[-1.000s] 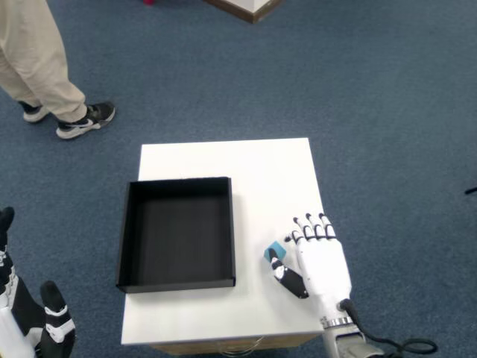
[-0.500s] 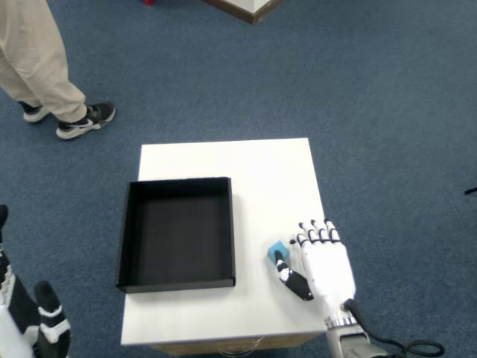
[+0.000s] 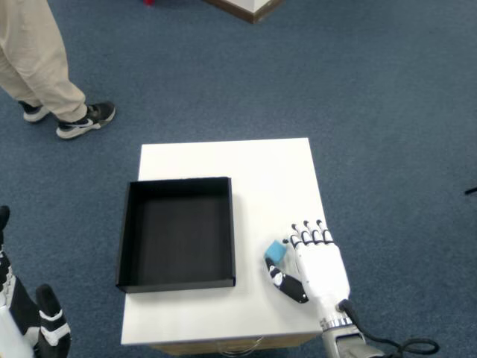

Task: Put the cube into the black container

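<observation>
- Step in hand, as I read it: grasping the cube (image 3: 276, 251) — it sits on the white surface (image 3: 261, 171), just right of the black container (image 3: 177, 233), outside it, near that box's front right corner.
- Right hand (image 3: 317, 262) lies palm-down right beside the cube; thumb curls under/in front of it, fingers (image 3: 307, 233) run forward along its right side, close together, tips bent.
- Whether thumb and fingers actually pinch the cube: cannot tell; they look to be touching or nearly touching, cube appears to rest on the surface, not lifted.
- To do it well: close thumb against the cube's near-left face and index against the far-right face, squeeze square-on so it does not twist or skid toward the container wall.
- Confirm a firm hold before raising; small cube, easy to pop out sideways.
- Lift high enough to clear the container's right wall, then carry left over the open inside and release low.
- Risk: nudging the cube against the wall or off the front edge.
- Counts: one cube (blue), one black container (empty), one white surface, one right hand at work.
- Also one other robot hand (image 3: 30, 321) low at lower left, idle, off the surface.
- One person's legs (image 3: 41, 67) at top left on the blue carpet.
</observation>
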`<state>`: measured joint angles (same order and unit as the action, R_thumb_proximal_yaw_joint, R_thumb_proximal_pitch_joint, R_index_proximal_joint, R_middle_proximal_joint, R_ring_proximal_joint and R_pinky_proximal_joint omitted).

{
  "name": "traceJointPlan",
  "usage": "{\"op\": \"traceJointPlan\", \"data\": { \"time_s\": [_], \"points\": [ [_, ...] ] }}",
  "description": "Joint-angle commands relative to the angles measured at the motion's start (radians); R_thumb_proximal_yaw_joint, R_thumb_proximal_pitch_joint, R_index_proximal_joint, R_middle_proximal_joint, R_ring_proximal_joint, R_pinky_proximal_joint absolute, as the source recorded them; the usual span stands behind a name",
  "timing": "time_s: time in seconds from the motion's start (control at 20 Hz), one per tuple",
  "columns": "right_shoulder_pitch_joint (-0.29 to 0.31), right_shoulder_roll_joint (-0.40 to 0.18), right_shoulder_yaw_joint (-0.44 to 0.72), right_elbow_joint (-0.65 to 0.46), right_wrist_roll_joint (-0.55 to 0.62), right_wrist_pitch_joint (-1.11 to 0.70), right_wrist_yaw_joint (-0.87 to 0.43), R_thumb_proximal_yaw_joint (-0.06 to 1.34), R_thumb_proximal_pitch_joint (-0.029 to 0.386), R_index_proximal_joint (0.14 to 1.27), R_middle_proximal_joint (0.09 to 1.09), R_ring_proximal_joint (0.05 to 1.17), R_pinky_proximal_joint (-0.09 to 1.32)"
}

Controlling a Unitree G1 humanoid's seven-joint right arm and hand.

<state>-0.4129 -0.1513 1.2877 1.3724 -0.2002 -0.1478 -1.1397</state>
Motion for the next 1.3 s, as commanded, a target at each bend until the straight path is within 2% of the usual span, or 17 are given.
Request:
{"op": "traceJointPlan", "data": {
  "time_s": [0.05, 0.75, 1.3],
  "points": [
    [-0.029, -0.009, 0.003, -0.015, 0.016, -0.018, -0.038, 0.42, 0.098, 0.57, 0.26, 0.20, 0.09],
    [-0.031, -0.006, 0.040, -0.037, 0.050, -0.036, -0.096, 0.40, 0.075, 0.54, 0.23, 0.18, 0.05],
    [-0.024, -0.003, 0.063, -0.002, 0.069, -0.039, -0.055, 0.40, 0.082, 0.55, 0.23, 0.19, 0.05]
  ]
}}
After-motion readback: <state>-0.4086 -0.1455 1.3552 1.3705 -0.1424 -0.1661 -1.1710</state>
